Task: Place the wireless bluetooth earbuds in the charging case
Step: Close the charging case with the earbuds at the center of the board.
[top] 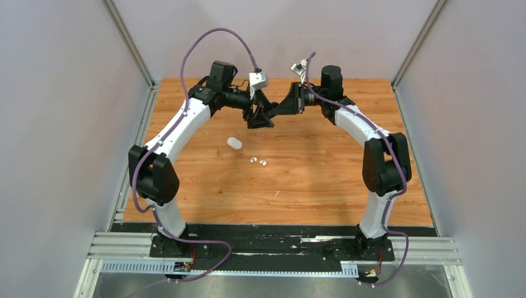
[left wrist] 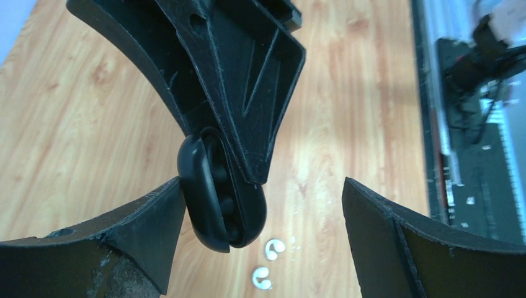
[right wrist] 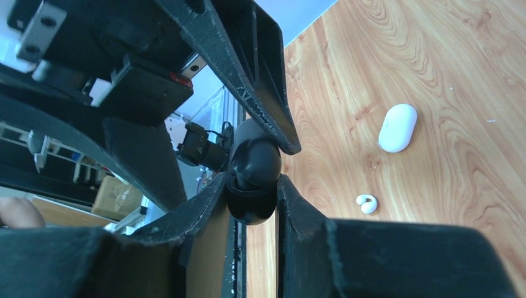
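A black oval charging case (left wrist: pixel 220 192) hangs above the table at the back centre, pinched between the fingers of my right gripper (right wrist: pixel 253 180). Its lid is slightly ajar, and dark rounded shapes show in the gap. My left gripper (left wrist: pixel 263 186) is open wide around the case, its left finger (left wrist: pixel 155 217) at the case's side and its right finger (left wrist: pixel 384 230) well apart. Two white earbuds (left wrist: pixel 275 248) (left wrist: pixel 262 278) lie on the wood below. In the top view both grippers (top: pixel 259 118) (top: pixel 279 108) meet tip to tip, and the white earbuds (top: pixel 253 159) (top: pixel 263 163) lie nearer the arm bases.
A closed white oval case (top: pixel 234 143) lies on the wooden table (top: pixel 322 186) left of the white buds; it also shows in the right wrist view as the white case (right wrist: pixel 397 127). Grey walls enclose the table on three sides. A black base rail (top: pixel 273 239) runs along the near edge.
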Controlling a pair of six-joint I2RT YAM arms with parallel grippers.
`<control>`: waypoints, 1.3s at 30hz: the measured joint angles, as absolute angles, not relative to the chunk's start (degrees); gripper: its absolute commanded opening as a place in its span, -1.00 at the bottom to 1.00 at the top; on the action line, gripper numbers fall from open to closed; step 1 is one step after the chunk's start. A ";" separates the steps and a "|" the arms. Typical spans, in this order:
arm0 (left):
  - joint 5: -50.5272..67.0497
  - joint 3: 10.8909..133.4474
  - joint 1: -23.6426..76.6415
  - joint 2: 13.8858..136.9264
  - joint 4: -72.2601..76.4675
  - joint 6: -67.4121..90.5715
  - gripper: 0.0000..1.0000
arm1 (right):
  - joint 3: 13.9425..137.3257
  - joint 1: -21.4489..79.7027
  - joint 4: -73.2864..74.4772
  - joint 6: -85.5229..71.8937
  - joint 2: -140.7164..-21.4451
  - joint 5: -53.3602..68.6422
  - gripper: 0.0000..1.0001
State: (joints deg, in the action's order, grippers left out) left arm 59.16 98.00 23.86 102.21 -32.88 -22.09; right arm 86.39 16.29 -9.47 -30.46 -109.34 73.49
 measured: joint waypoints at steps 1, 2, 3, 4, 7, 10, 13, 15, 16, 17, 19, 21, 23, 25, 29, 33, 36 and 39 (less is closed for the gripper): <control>57.82 98.00 24.27 102.13 -33.32 -23.59 0.89 | 86.26 16.19 -9.98 -31.68 -109.49 73.21 -1.00; 55.86 98.00 24.86 102.02 -33.67 -25.21 0.87 | 86.11 16.05 -10.31 -32.88 -109.56 72.95 -1.00; 54.19 97.95 25.45 101.91 -33.69 -26.33 0.85 | 86.08 15.92 -10.44 -33.54 -109.65 72.90 -1.00; 52.12 97.84 26.15 101.69 -33.41 -27.03 0.84 | 86.08 15.75 -10.57 -34.13 -109.69 72.86 -1.00; 47.22 96.27 27.97 100.42 -30.87 -27.22 0.88 | 86.08 15.29 -10.96 -34.59 -109.73 73.38 -1.00; 43.29 95.22 29.26 99.33 -28.99 -26.17 0.98 | 86.08 15.00 -11.75 -33.93 -109.73 73.95 -1.00; 40.86 94.02 29.52 98.30 -27.29 -24.91 0.99 | 85.82 14.57 -12.43 -32.40 -109.73 73.95 -1.00; 40.62 93.78 28.69 97.69 -26.20 -22.90 1.00 | 85.47 14.26 -12.29 -30.41 -109.73 74.06 -1.00; 41.30 94.15 27.70 97.51 -25.54 -21.08 1.00 | 85.32 14.00 -11.86 -28.75 -109.71 74.17 -0.98; 42.46 94.78 26.37 97.49 -24.97 -18.83 0.99 | 85.17 13.76 -11.40 -27.49 -109.62 74.28 -0.97; 45.95 97.03 22.65 97.54 -24.23 -14.28 0.97 | 84.90 13.30 -10.22 -24.08 -109.14 74.94 -0.96; 50.11 99.55 19.31 97.60 -23.94 -10.70 0.96 | 84.05 13.19 -9.41 -20.67 -107.79 75.44 -0.95; 54.17 101.43 16.47 97.58 -23.33 -8.40 0.96 | 82.87 12.99 -9.06 -17.23 -105.58 75.83 -0.94; 57.39 101.58 15.75 97.45 -22.46 -6.98 0.95 | 82.11 13.13 -9.02 -14.04 -103.48 76.36 -0.93; 61.06 99.88 17.89 97.56 -21.96 -5.96 0.93 | 79.94 14.28 -9.04 -7.11 -99.11 76.64 -0.94; 63.22 99.77 20.21 97.86 -22.39 -6.35 0.91 | 79.33 15.70 -9.06 -2.87 -97.30 76.73 -0.97; 63.88 99.81 21.43 97.86 -23.24 -8.27 0.88 | 79.33 16.51 -8.82 -1.91 -97.30 76.62 -0.96; 63.07 99.81 22.59 97.86 -25.45 -11.53 0.86 | 79.31 16.86 -8.84 -1.32 -97.30 76.62 -0.97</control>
State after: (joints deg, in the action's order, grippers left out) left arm 63.07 99.81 22.59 97.86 -25.45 -11.53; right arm 79.31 16.86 -8.84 -1.32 -97.30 76.62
